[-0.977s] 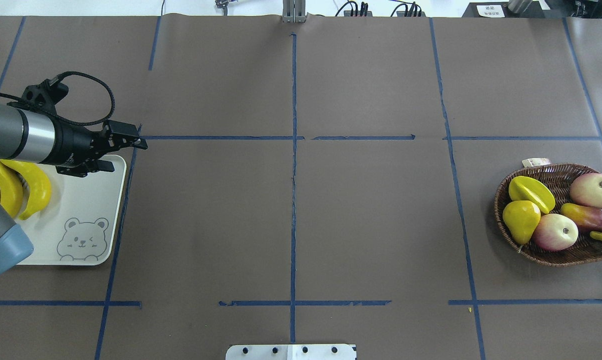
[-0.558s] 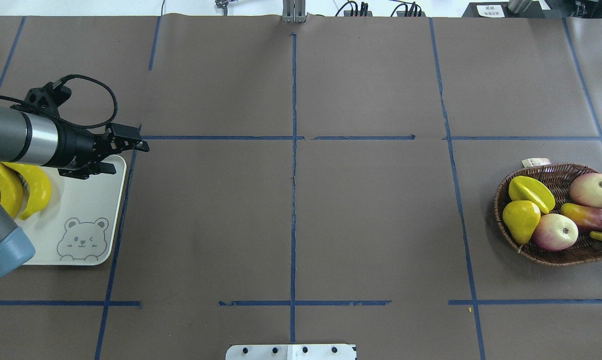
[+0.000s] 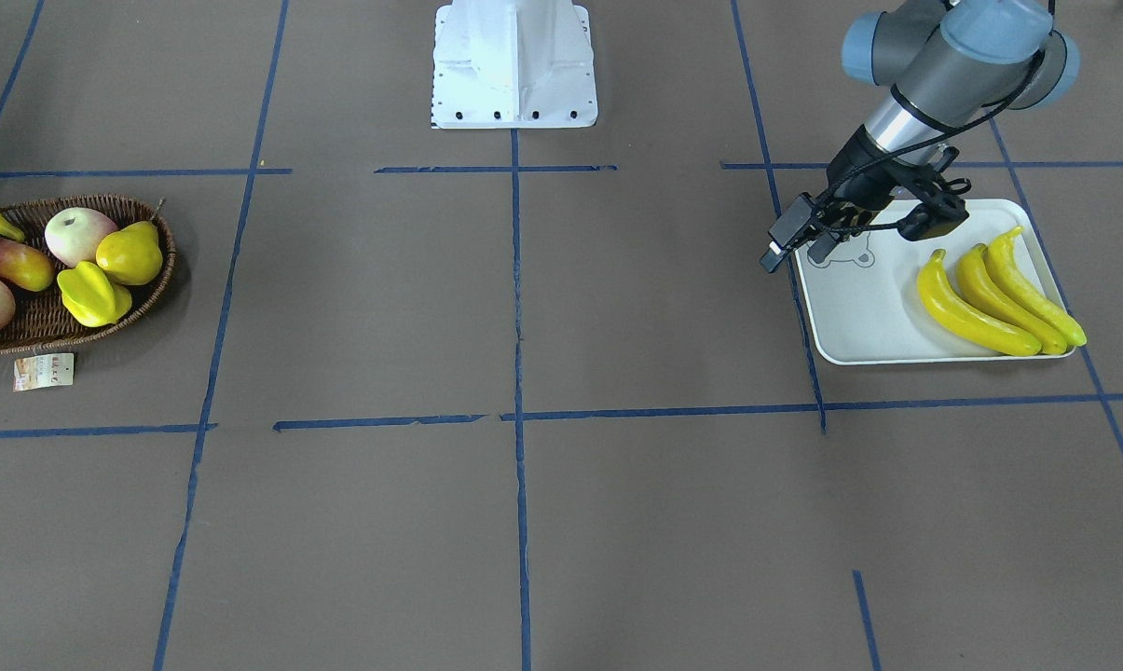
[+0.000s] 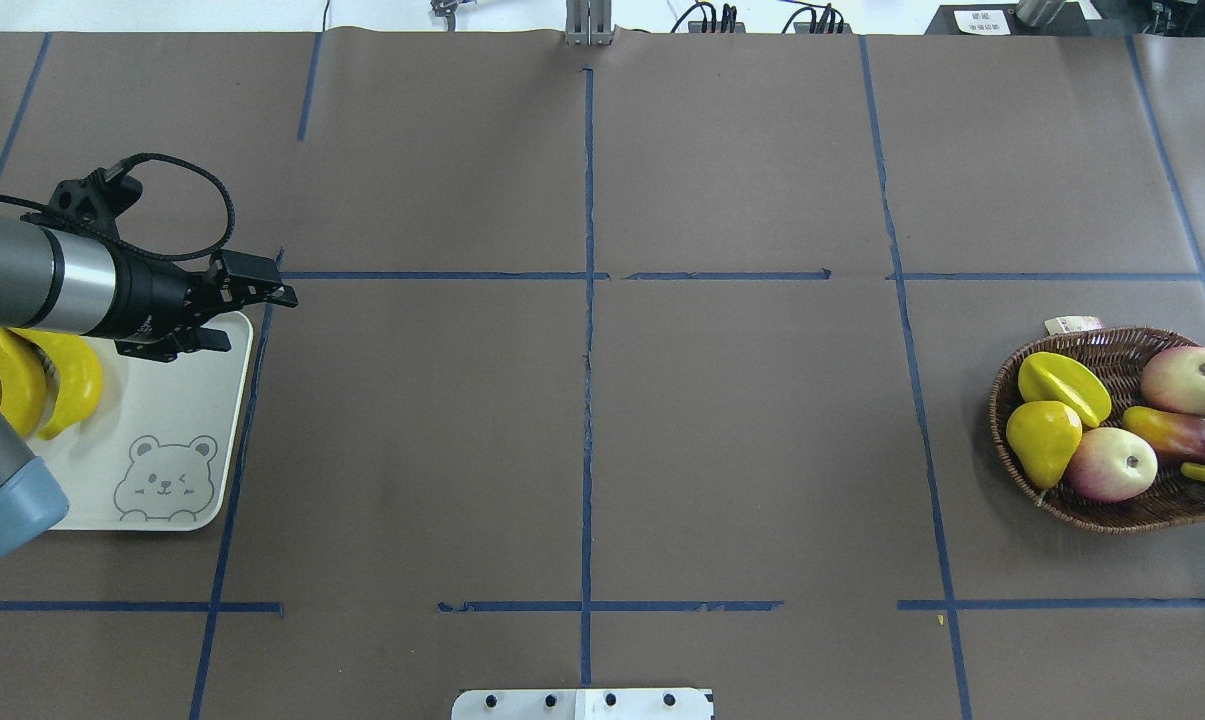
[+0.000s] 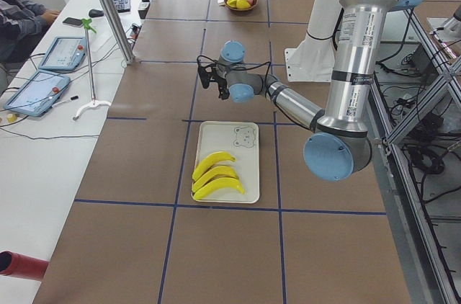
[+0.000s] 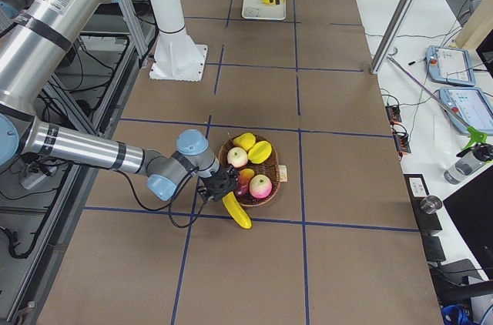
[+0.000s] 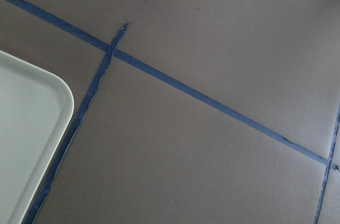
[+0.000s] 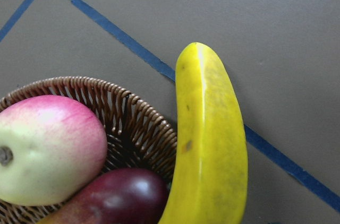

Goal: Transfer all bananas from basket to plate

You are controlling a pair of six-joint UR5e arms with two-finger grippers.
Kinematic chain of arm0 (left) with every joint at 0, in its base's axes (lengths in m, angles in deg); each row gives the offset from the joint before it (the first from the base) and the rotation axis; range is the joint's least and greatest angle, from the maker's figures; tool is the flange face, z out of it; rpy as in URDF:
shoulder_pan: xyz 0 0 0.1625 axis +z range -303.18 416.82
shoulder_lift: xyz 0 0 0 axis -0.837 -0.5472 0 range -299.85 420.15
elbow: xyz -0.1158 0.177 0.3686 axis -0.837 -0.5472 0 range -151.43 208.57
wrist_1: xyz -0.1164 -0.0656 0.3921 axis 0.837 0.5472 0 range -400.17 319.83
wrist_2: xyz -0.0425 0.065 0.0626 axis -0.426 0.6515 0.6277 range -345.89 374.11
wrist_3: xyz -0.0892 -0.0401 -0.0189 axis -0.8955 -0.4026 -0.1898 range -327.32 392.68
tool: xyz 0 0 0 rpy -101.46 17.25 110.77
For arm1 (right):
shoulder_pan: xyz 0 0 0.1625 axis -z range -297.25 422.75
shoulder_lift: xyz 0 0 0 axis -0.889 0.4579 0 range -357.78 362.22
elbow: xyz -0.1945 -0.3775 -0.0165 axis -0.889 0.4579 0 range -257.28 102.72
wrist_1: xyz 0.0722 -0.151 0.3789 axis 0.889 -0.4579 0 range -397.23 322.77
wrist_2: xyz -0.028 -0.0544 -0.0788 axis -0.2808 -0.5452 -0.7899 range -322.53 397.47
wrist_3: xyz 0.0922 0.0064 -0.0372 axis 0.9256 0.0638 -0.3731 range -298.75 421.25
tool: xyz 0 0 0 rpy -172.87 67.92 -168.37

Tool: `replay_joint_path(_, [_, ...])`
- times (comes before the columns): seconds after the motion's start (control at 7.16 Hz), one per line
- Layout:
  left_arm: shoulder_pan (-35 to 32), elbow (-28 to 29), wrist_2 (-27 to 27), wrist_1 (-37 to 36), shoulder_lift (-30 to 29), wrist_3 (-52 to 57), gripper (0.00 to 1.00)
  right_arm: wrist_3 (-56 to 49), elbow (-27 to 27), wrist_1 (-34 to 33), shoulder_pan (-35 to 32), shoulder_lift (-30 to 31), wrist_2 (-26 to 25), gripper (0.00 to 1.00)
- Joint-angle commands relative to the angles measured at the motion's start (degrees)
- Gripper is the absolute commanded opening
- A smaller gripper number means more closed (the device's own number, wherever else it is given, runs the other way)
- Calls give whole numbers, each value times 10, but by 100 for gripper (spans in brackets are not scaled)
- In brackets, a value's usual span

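Right, biggest first: the dark wicker basket [image 4: 1112,515] sits at the robot's right end of the table [image 4: 742,440], oval and shallow, with a paper tag [image 3: 44,371] lying by its rim. At the opposite end lies the plate [image 3: 859,317], pale, rectangular and round-cornered, a bear face drawn in one corner. Three bananas [image 3: 994,298] lie on it side by side, touching: long, curved, glossy yellow right to the tips. The fourth banana [image 8: 210,144] is over at the basket, crossing the rim with one end out over the table, a seam down its length and a few dark flecks. The right hand [image 6: 218,186] is right at that banana, but whether it grips it I cannot tell. The left hand [image 3: 792,256] hangs just beside one corner of the plate, fingers spread, holding nothing. In the basket: two blushed apples [image 4: 1188,380], a pear [image 4: 1042,440], a starfruit [image 4: 1065,388] and a purple-red mango [image 4: 1182,435]. The table wears brown paper, marked off by blue tape lines [image 4: 588,400]. Alongside runs a white side table [image 5: 43,138] with two tablets [image 5: 36,93], and a person [image 5: 18,16] sits at it.
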State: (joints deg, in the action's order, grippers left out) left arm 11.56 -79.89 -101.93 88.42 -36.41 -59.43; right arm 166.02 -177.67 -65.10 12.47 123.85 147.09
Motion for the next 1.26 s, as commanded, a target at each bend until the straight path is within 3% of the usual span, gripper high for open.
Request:
replay_joint_path(0.0, [1, 0, 0, 0, 1, 0, 100, 3, 0, 0, 1, -13, -1, 73])
replay_joint_path(0.56, [1, -1, -1, 0, 1, 0, 100, 2, 2, 0, 0, -15, -1, 41])
replay_joint_path(0.84, [1, -4, -1, 0, 1, 0, 100, 0, 1, 0, -3, -11, -1, 10])
replay_joint_path(1.12, [1, -4, -1, 0, 1, 0, 100, -4, -11, 0, -10, 3, 0, 1])
